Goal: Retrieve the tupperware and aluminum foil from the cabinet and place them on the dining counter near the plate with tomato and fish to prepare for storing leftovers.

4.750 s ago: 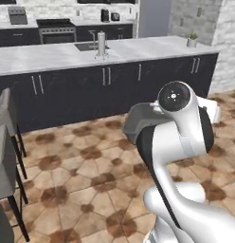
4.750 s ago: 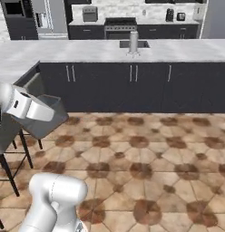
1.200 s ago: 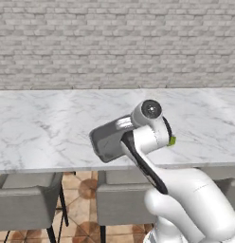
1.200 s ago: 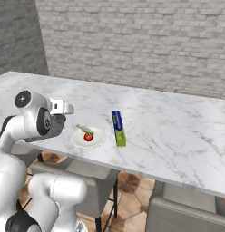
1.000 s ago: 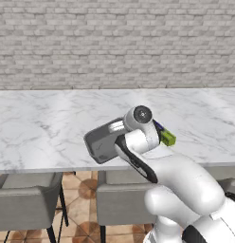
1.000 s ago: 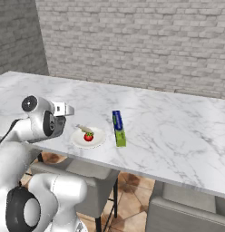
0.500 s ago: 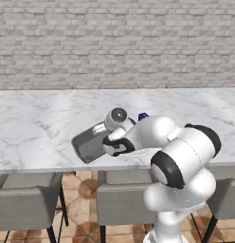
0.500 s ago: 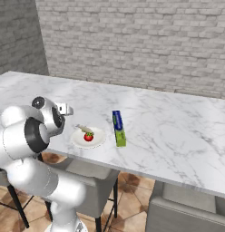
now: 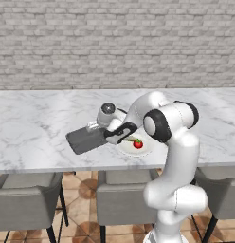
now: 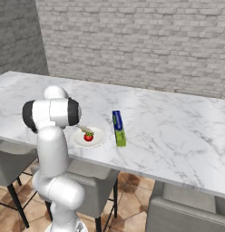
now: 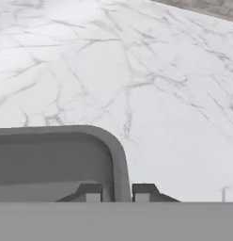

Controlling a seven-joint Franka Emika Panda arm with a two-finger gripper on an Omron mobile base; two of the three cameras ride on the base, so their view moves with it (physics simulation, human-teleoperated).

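My gripper [image 11: 116, 192] is closed on the tub's [image 9: 87, 139] rim. I should lower it flat onto the counter [image 9: 34, 123], just beside the plate [image 9: 134, 148], before releasing.

Grey brick wall [image 9: 114, 42] across upper frame. Grey chairs [image 9: 122, 201] tucked along lower frame, dark legs. Brown patterned tile floor [image 9: 76, 211] beneath. Even, flat light.

No text can be read anywhere. The long slim blue cardboard foil box [image 10: 118, 128] lying on the white grey-veined marble worktop [image 10: 178, 131] carries pale lettering along its top, too small and blurred to make out.
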